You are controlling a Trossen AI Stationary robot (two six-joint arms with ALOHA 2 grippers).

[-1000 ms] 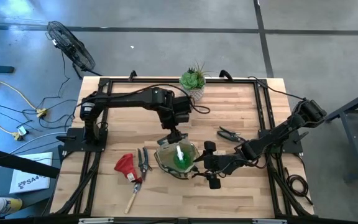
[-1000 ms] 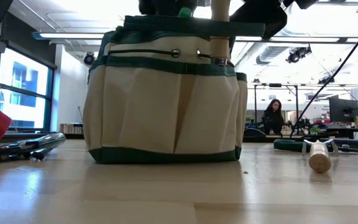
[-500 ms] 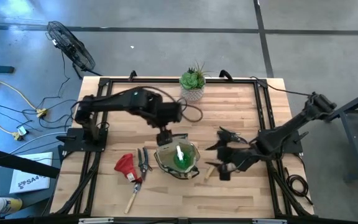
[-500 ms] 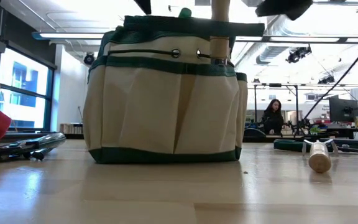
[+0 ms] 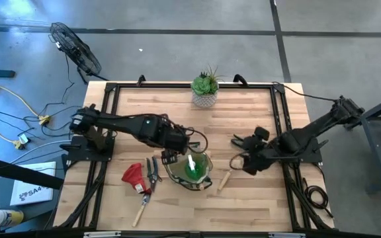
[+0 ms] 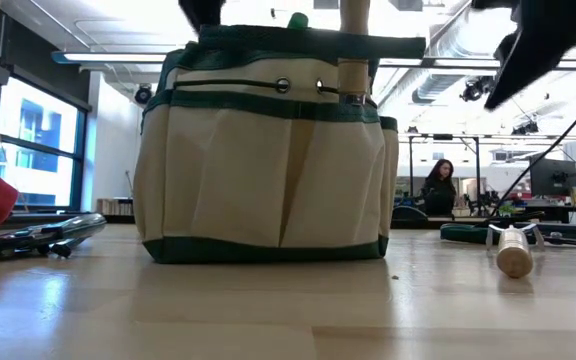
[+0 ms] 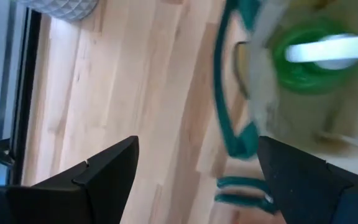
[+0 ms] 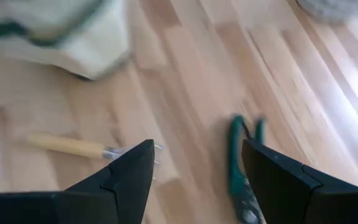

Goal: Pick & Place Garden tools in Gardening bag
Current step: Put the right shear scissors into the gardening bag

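Wooden-handled fork is lying just beside the bag; light and stiff, best pinched mid-handle. Right gripper is hovering open nearby, holding nothing; left gripper open too.

I see a pale wooden worktop with smooth planks and a light sheen, a matt cloth gardening bag with metal rivets, a glossy green plastic spray bottle, and a wooden-handled fork with metal tines
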